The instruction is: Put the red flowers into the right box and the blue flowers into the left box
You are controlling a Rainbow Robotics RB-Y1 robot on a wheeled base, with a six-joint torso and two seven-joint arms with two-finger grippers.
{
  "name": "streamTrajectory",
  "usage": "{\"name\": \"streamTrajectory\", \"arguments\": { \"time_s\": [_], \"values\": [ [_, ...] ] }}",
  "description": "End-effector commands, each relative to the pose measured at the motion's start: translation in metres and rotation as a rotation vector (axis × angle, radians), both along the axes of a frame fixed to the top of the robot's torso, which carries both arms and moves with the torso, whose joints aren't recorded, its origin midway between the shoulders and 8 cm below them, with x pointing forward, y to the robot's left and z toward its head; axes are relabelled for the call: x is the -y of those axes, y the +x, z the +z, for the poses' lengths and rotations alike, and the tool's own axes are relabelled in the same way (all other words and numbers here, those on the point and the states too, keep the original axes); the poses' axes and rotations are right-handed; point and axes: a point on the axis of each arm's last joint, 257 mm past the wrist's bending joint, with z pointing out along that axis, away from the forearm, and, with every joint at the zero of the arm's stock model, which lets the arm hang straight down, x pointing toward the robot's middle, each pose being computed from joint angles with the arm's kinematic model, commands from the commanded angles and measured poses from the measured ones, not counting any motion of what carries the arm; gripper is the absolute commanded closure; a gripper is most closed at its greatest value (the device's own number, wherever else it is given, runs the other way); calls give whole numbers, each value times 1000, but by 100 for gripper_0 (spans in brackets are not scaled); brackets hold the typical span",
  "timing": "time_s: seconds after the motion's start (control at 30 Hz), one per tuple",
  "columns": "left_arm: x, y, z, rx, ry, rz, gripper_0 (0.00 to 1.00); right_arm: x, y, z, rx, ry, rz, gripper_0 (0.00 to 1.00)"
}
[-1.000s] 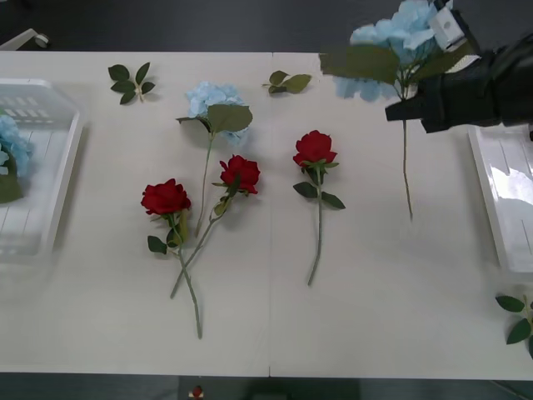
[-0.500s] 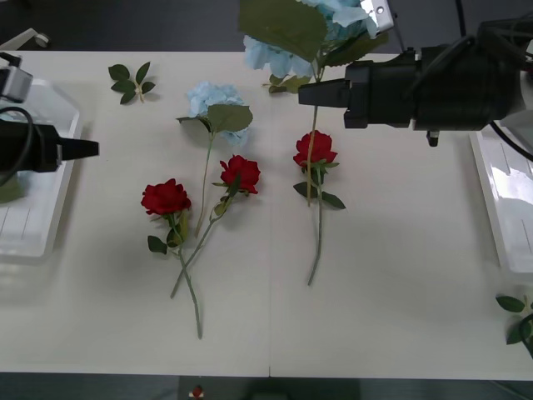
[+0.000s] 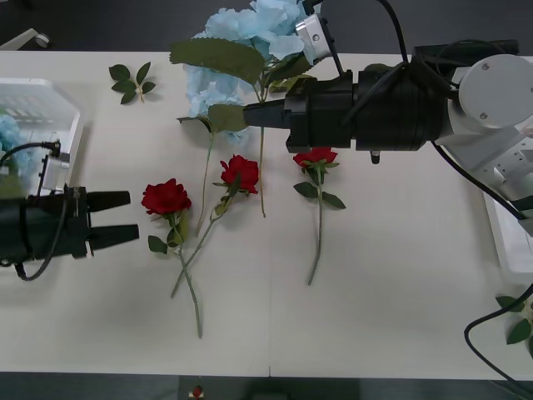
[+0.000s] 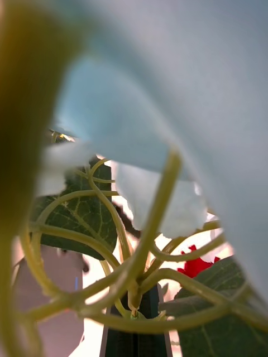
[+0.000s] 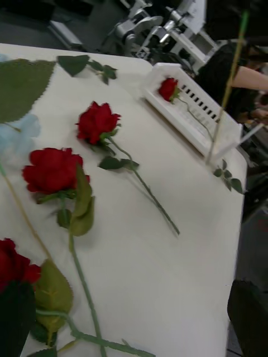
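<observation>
A: Nearest us, the left gripper (image 3: 125, 223), low over the table (image 3: 375, 292). What do we log?

B: Fingers apart, nothing between them, tips pointing at the nearest of the red flowers (image 3: 166, 197), which lies just ahead of the tips with a small gap. Deep red head, thin green stem trailing back toward us. Behind that gripper's body sits the left box (image 3: 50, 125), white and slatted, with a pale blue head inside at its edge.

A: And past that first rose?

B: A second rose (image 3: 240, 172), its stem crossing the first rose's stem. A third (image 3: 315, 156) lies farther over, partly under the right arm. From the left wrist camera we see all three heads on the white top and the right box (image 5: 190, 111) beyond them, holding one more red rose (image 5: 167, 88).

A: Now the right gripper (image 3: 254, 117).

B: Reaching across the middle of the table, above the roses. Fingers closed on the stem of one of the blue flowers (image 3: 258, 25), just under its head. Fluffy sky-blue cluster and a large green leaf rise above the fingertips; the bare stem hangs below them. Its wrist camera shows pale petals and forked green stalks pressed close.

A: Farthest?

B: Another blue flower (image 3: 204, 96) lies on the table beneath the held one, stem running toward the roses. A loose leaf sprig (image 3: 132, 82) lies well beyond the left gripper.
</observation>
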Motion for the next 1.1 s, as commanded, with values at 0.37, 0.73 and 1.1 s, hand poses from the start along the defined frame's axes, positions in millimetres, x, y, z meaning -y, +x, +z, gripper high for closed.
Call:
{"name": "streamTrajectory", "arguments": {
  "time_s": [0.37,0.73,1.1],
  "values": [
    [135,-42,33,-155,-406,-238,0,-20,-8,17,65,25,37,100],
    [178,1,88,-48,-497,-202,0,-28,-17,9,45,21,63,100],
    [198,31,100,4,-464,-142,67,-30,-19,10,39,29,69,100]
  ]
}}
